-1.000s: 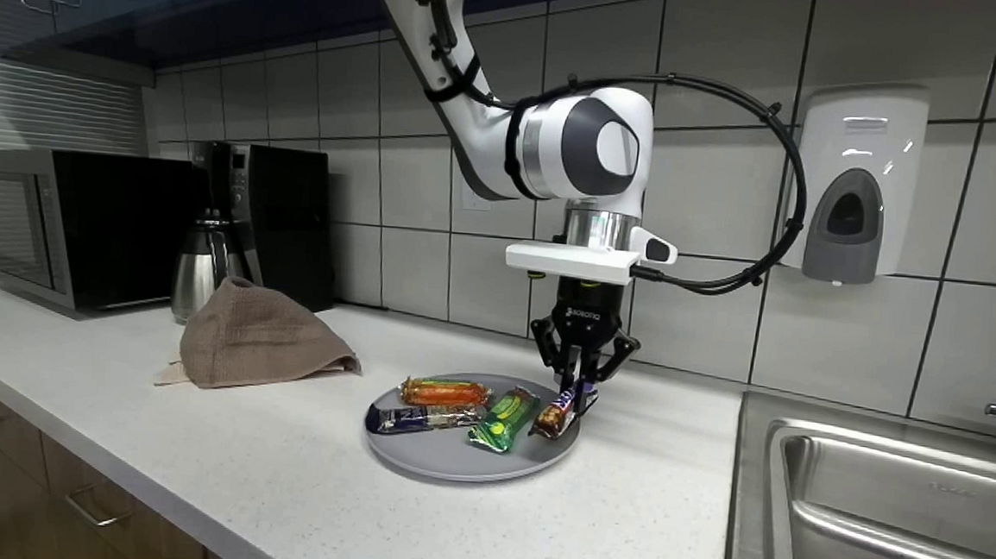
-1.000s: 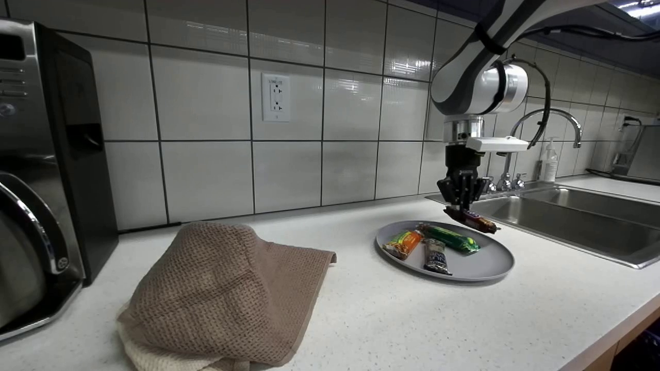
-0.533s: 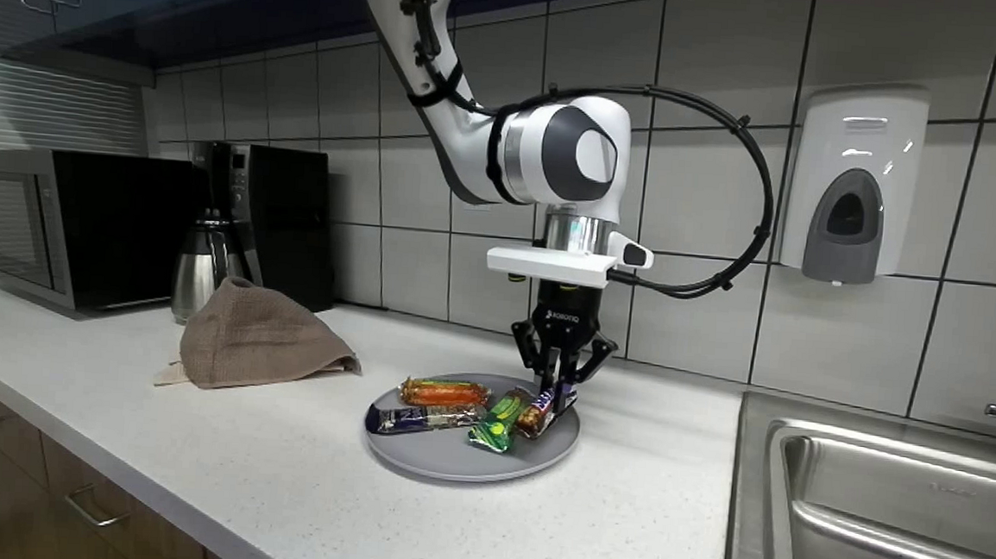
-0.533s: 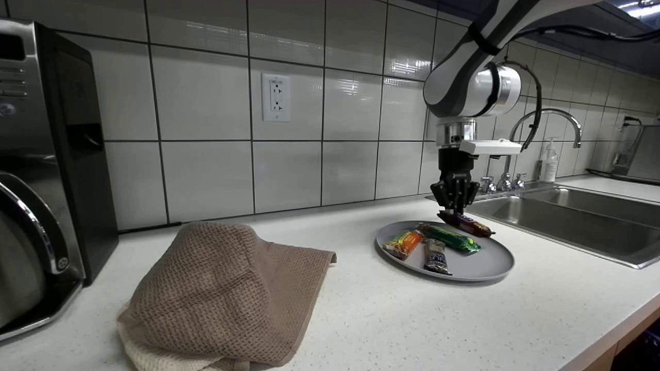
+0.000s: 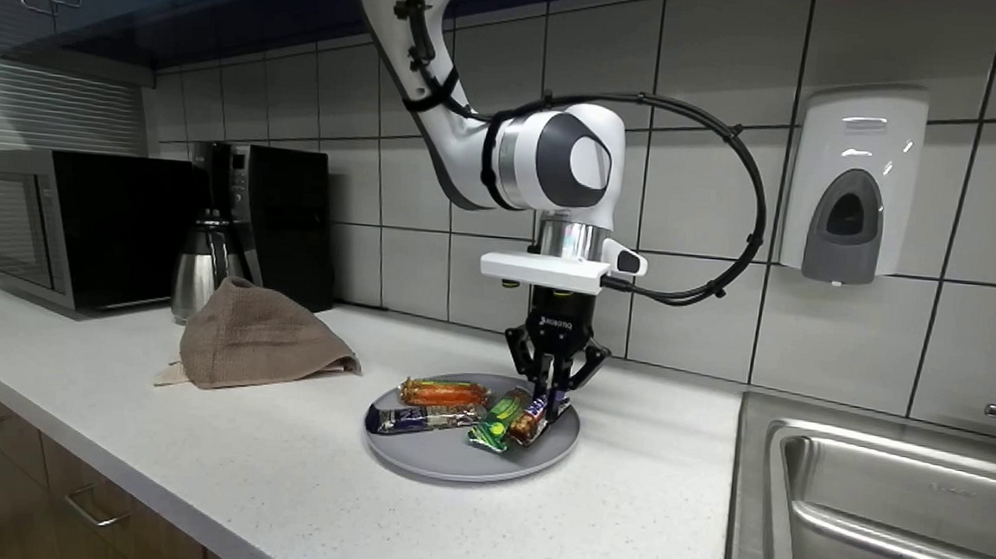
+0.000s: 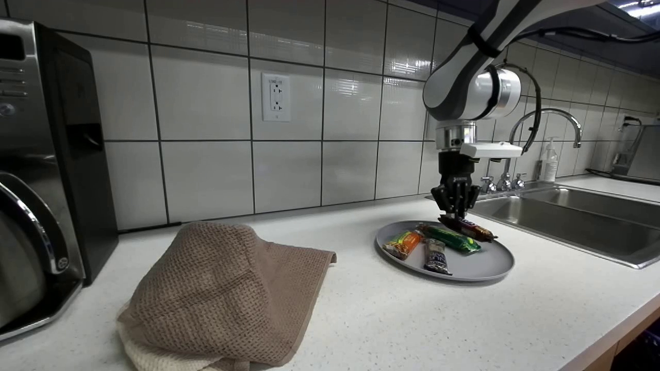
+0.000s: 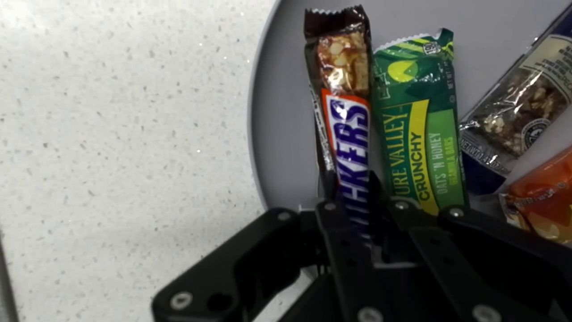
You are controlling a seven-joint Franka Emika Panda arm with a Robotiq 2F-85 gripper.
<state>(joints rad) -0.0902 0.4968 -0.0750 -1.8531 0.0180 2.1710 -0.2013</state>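
a brown-wrapped candy bar (image 7: 344,120) sits directly between the fingertips of a black gripper (image 7: 353,188), pinched near one end with a finger pressed to each side of the wrapper; its longer part reaches out past the grip, showing pictured nuts and caramel and a label ending in "kers." below the bar, near the rim, is a gray plate (image 7: 286,147); whether the two touch cannot be told from these angles. just beside the bar, along one flank, lies a green granola bar (image 7: 418,134) marked crunchy, oats 'n honey. farther across the plate are a dark blue bar (image 7: 520,116) with nuts showing on its front and, near it, an orange packet (image 7: 545,194). the plate rests on a speckled white counter (image 5: 623,503). well apart on one side, a steel sink (image 5: 757,503) is set into the counter, with a curved faucet (image 6: 577,139) and a pump bottle (image 6: 550,164) by it in an exterior view. on the opposite side, a brown towel (image 5: 261,338) lies heaped over a paler cloth (image 6: 160,358). beyond the towel stand a steel carafe (image 5: 196,270), a black appliance (image 5: 285,223) and a microwave (image 5: 8,228). at the back, a white soap dispenser (image 5: 859,146) hangs on the tiled wall (image 5: 693,335).
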